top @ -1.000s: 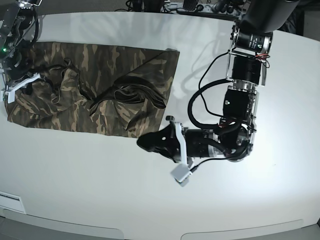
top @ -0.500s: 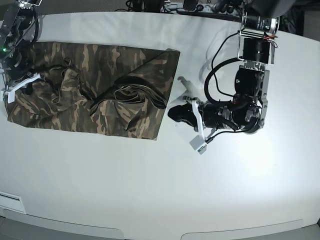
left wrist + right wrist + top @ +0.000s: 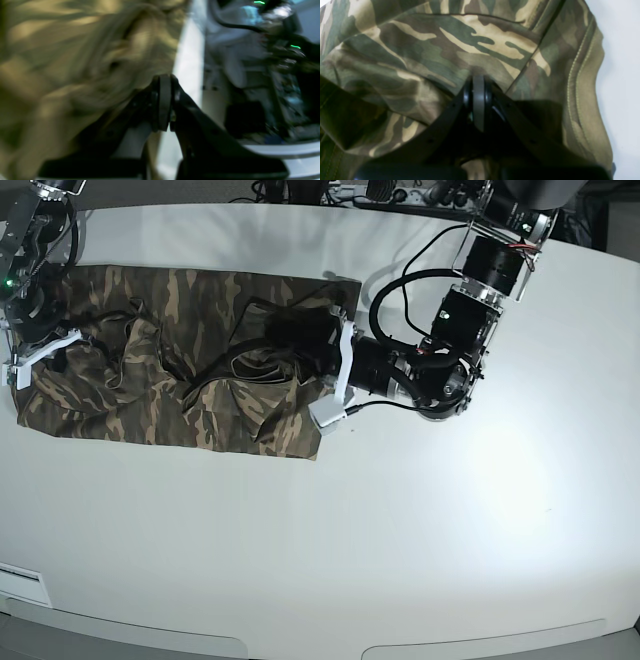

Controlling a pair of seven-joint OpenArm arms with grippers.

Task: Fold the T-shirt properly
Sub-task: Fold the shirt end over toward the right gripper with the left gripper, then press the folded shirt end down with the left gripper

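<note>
The camouflage T-shirt point(image 3: 170, 390) lies rumpled and partly folded at the table's back left. My right gripper point(image 3: 45, 348) sits at its left edge. In the right wrist view the right gripper point(image 3: 478, 80) has its jaws together with no fold of the T-shirt point(image 3: 445, 50) seen pinched at the tips. My left gripper point(image 3: 275, 330) reaches over the shirt's bunched right part. In the blurred left wrist view the left gripper point(image 3: 165, 82) has its jaws pressed together, with no cloth seen between them. The T-shirt point(image 3: 62, 50) is just to its left.
The white table point(image 3: 400, 530) stretches in front of and to the right of the shirt. The left arm's body point(image 3: 470, 310) and cables hang over the back right. Cables and equipment point(image 3: 400, 192) line the back edge. A white label point(image 3: 20, 585) lies front left.
My left arm has swung from the bare table in front of the shirt up and left, onto the shirt's right part. The right arm has stayed at the left edge.
</note>
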